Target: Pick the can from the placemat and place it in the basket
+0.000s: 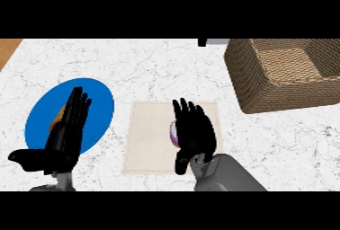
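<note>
Counter: white marble-patterned counter (153,67) with grey veining; a strip of wood tone shows at its far left corner.
Counts: two hands, one placemat, one can, one blue plate, one basket.
Left hand: the left hand (65,130) shows near the counter's near left edge, over the plate; its fingers are straight and up, the thumb out to the left, holding nothing.
Right hand: the right hand (192,130) lies over the right part of the placemat on a grey forearm; fingers are extended and close together, laid over the can; whether they curl round it cannot be told.
Placemat: pale beige rectangle of cloth (149,134), flat, near the middle of the near edge.
Can: the can (174,132) sits on the placemat, mostly hidden under the right hand; only a purple and white sliver shows.
Plate: the blue plate (96,96) is smooth and round, left of the placemat; something orange-brown shows behind the left fingers.
Basket: the woven brown wicker basket (242,76), squarish with thick sloping walls, stands at the far right corner, well apart from the placemat.
</note>
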Controlling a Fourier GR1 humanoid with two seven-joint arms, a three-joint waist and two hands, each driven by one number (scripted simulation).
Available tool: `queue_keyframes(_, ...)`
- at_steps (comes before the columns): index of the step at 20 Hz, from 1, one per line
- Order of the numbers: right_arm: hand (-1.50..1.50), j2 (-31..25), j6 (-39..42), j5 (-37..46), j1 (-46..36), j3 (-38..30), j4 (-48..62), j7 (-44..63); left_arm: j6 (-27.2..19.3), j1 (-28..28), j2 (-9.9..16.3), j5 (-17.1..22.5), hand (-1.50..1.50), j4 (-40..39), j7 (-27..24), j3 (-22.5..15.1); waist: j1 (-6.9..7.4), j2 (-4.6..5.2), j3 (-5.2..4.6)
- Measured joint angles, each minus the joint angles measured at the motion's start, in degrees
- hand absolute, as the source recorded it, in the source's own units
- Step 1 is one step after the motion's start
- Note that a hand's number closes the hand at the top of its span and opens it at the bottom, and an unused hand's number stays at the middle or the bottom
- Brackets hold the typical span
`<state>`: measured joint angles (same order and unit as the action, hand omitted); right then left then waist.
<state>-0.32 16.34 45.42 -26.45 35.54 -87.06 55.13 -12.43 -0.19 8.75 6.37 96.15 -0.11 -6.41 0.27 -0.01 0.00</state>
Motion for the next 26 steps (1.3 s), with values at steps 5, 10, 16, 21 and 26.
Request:
queue_keyframes(5, -1.50, 0.1, -2.1, 0.7, 1.3, 0.5, 1.4, -0.6, 0.7, -0.4, -0.4, -0.5, 0.00, 1.0, 1.2, 1.0, -0.04, -0.02, 0.00)
queue_keyframes(10, 1.50, 0.2, -4.4, 0.9, 0.3, -0.6, 5.4, -2.6, 1.0, -0.8, -1.5, -1.4, 0.00, 1.3, 2.0, 1.1, -0.01, -0.18, -0.02)
queue_keyframes(16, 1.50, -0.9, -1.2, 0.8, -1.4, 0.0, 6.8, -5.9, 2.0, 0.2, -1.9, -1.6, 0.00, 0.4, 0.1, 1.7, 0.01, -0.47, -0.07)
queue_keyframes(21, 1.50, -0.6, -0.4, 3.1, -1.9, 0.0, 8.4, -8.5, 2.1, -0.5, -2.0, -2.1, 0.00, 0.6, 1.0, 2.6, -0.04, -0.47, -0.06)
queue_keyframes(26, 1.50, -0.5, -2.0, 6.2, -1.2, 1.4, 8.9, -10.4, 3.8, -0.5, -1.6, -1.4, 0.00, 0.1, 0.9, 4.0, -0.11, -0.52, -0.07)
